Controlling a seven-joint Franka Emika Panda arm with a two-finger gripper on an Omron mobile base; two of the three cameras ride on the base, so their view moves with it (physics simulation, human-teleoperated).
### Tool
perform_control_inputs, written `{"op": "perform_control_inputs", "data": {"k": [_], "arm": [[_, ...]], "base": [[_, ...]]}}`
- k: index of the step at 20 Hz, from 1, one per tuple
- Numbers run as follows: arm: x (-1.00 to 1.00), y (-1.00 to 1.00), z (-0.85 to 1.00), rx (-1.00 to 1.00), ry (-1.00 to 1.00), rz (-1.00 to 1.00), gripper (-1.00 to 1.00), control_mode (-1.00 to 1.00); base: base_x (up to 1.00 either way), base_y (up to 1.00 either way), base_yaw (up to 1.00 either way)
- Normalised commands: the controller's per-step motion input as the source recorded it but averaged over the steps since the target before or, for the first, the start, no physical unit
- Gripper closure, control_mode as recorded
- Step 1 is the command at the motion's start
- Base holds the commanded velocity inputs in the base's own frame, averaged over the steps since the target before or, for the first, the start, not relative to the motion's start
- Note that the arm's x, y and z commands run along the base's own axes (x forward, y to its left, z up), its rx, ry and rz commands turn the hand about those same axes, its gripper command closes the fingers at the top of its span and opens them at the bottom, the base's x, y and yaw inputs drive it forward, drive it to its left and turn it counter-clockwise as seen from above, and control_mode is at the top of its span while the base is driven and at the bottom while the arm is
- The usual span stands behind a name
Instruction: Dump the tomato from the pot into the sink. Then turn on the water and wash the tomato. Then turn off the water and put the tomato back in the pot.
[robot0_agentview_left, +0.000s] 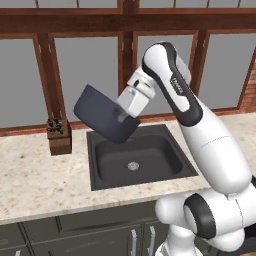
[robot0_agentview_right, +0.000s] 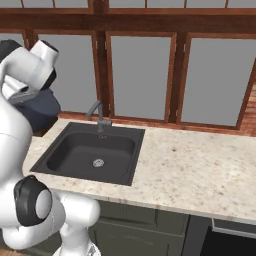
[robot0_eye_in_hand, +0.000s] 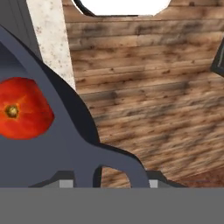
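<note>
You have the pot (robot0_agentview_left: 102, 114) lifted in the air above the back left corner of the sink (robot0_agentview_left: 170, 167), and it is strongly tilted, its dark side wall turned toward the left base camera. The gripper (robot0_agentview_left: 123, 118) is clamped on the pot at its rim, near one of the loop handles (robot0_eye_in_hand: 114, 168), which you see close in the hand view.

In the hand view the tomato (robot0_eye_in_hand: 22, 108) is inside the pot, lying against the inner wall. The sink basin below holds nothing except the silver drain (robot0_agentview_left: 133, 165) in its middle. The faucet (robot0_agentview_right: 98, 115) stands at the back edge of the sink, and no water comes from it.

On the counter (robot0_agentview_left: 35, 180), just left of the sink's back left corner, stands a wooden knife block (robot0_agentview_left: 59, 136).
</note>
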Motion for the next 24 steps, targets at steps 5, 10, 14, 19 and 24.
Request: {"op": "perform_control_inputs", "data": {"k": [5, 10, 14, 19, 24], "arm": [[0.0, 0.09, 0.15, 0.16, 0.08, -0.22, 1.0, -1.0], [0.12, 0.16, 0.22, 0.15, 0.1, -0.21, 1.0, -1.0], [0.6, 0.11, 0.25, 0.11, 0.24, -0.2, 1.0, -1.0], [0.42, 0.2, 0.38, 0.12, 0.26, -0.16, 1.0, -1.0], [0.11, 0.18, 0.49, 0.14, 0.2, -0.1, 1.0, -1.0]], "base": [[0.0, 0.0, 0.0], [0.0, 0.0, 0.0], [0.0, 0.0, 0.0], [0.0, 0.0, 0.0], [0.0, 0.0, 0.0]]}}
